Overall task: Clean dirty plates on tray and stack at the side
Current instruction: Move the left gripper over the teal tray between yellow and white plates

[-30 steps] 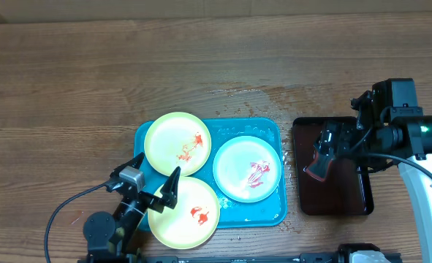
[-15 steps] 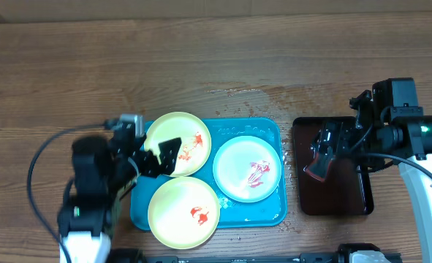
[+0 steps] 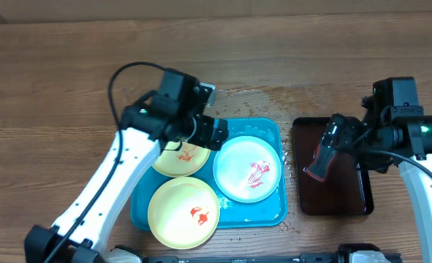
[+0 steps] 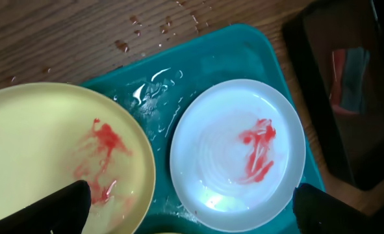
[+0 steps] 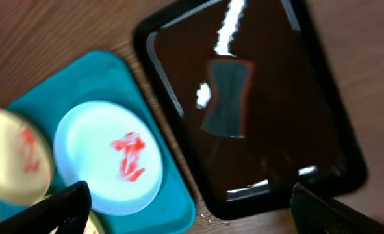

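Reaching over the tray [image 3: 263, 213] with the left arm, left pincer [image 4: 188, 208] spread wide, empty, above the rear plate [image 3: 173, 162]. Right pincer [image 5: 188, 208] likewise wide, empty, over the dark tray [image 3: 341, 196]. All three plates [image 3: 246, 168] on the tray.

Brown wooden table [image 3: 69, 73] is filling the overhead view, its plank grain running left to right. A paler tan band [image 3: 216, 6] is bordering the far edge. Scattered wet droplets [image 3: 248, 93] are glistening on the wood near centre, catching soft, even light from above.
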